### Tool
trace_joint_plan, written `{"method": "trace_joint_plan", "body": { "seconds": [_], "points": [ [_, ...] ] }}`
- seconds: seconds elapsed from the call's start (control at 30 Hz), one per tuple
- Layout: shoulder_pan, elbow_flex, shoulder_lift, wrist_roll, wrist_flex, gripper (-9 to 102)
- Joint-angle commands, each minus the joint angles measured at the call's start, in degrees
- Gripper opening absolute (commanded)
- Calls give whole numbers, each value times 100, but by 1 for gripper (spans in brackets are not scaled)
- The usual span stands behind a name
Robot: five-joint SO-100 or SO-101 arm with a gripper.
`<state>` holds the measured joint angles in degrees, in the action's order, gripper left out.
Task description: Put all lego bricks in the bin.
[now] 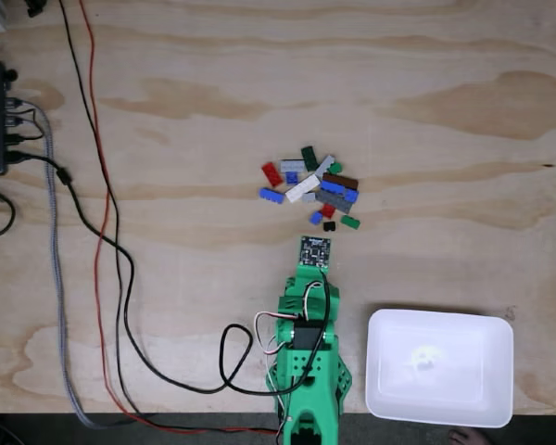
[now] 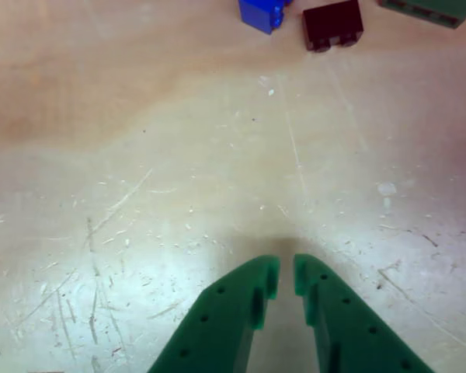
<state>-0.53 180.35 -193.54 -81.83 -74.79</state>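
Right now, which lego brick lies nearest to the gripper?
The small black brick at the pile's lower edge. The small blue brick beside it is almost as close; the others lie farther up.

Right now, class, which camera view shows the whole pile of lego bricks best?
The fixed view: it looks straight down on the whole pile of lego bricks, lying on the wood beyond the green arm, apart from the white bin. The other view catches just three bricks at its top edge, above the gripper.
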Motion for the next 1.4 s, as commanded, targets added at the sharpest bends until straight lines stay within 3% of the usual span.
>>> {"method": "trace_joint_plan", "body": {
  "seconds": [0.0, 1.13, 1.2, 1.27, 1.37],
  "points": [
    [299, 0, 18, 70, -123, 0],
    [413, -26, 26, 141, -79, 0],
    [624, -457, 642, 527, 501, 0],
    [940, -1521, 2294, 888, 1028, 0],
    [1389, -3111, 4808, 1336, 1178, 1]
  ]
}}
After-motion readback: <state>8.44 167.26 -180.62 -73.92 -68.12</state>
